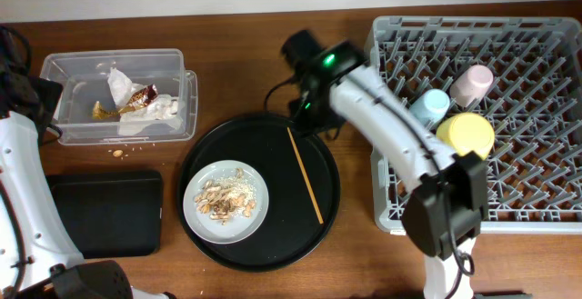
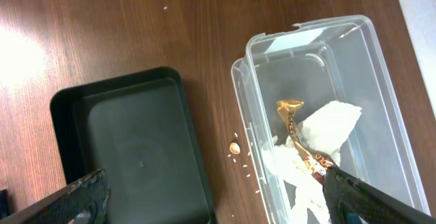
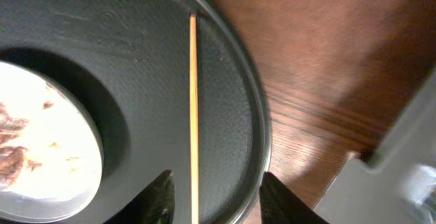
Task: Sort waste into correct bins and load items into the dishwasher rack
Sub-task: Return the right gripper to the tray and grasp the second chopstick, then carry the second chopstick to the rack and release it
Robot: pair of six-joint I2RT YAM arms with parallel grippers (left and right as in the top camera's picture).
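Note:
The clear tub (image 1: pixel 173 63) at the back left holds crumpled white paper (image 1: pixel 120 85) and a brown-gold wrapper (image 1: pixel 138 97). The shallow black tray (image 1: pixel 105 213) lies in front of it. The grey plate (image 1: pixel 193 210) with food scraps (image 1: pixel 225 199) and one chopstick (image 1: pixel 305 174) lie on the round black tray (image 1: pixel 273 140). The rack (image 1: pixel 546 181) holds the pink cup (image 1: pixel 473 83), blue cup (image 1: pixel 430 106) and yellow bowl (image 1: pixel 466 134). My right gripper (image 3: pixel 218 193) is open, above the chopstick (image 3: pixel 193 101). My left gripper (image 2: pixel 218 195) is open and empty, high above the tub (image 2: pixel 381 108) and black tray (image 2: pixel 129 149).
A loose crumb (image 1: pixel 116 152) lies on the wooden table between tub and black tray, also seen in the left wrist view (image 2: pixel 234 147), with tiny white specks near it. The rack's near-left corner stands close to the round tray's right edge (image 3: pixel 262 135).

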